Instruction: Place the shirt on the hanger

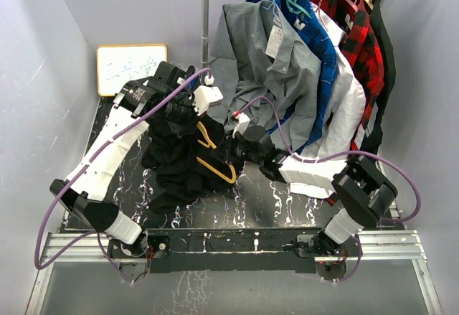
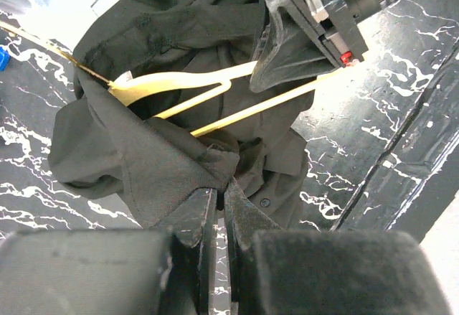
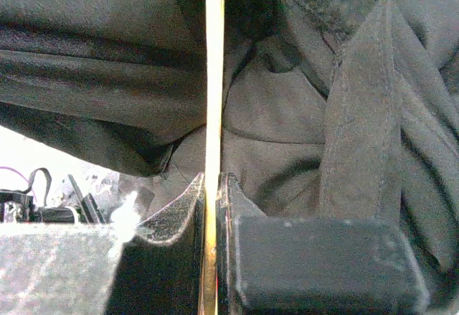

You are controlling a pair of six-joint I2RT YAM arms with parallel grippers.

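Now the left pincer (image 2: 221, 194) is pressed together on a fold of the black shirt (image 1: 172, 164), holding it bunched over the marbled tabletop (image 1: 272, 200). Just beside it, the right pincer (image 3: 212, 186) pinches a thin bar of the yellow hanger (image 1: 215, 158), which is partly tucked under the shirt's fabric.

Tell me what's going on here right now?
The left gripper is shut on a fold of the black shirt, which is bunched over the marbled table. The right gripper is shut on a thin bar of the yellow hanger, which is partly tucked into the shirt's fabric. The shirt is crumpled around the hanger and does not yet hang properly from it.
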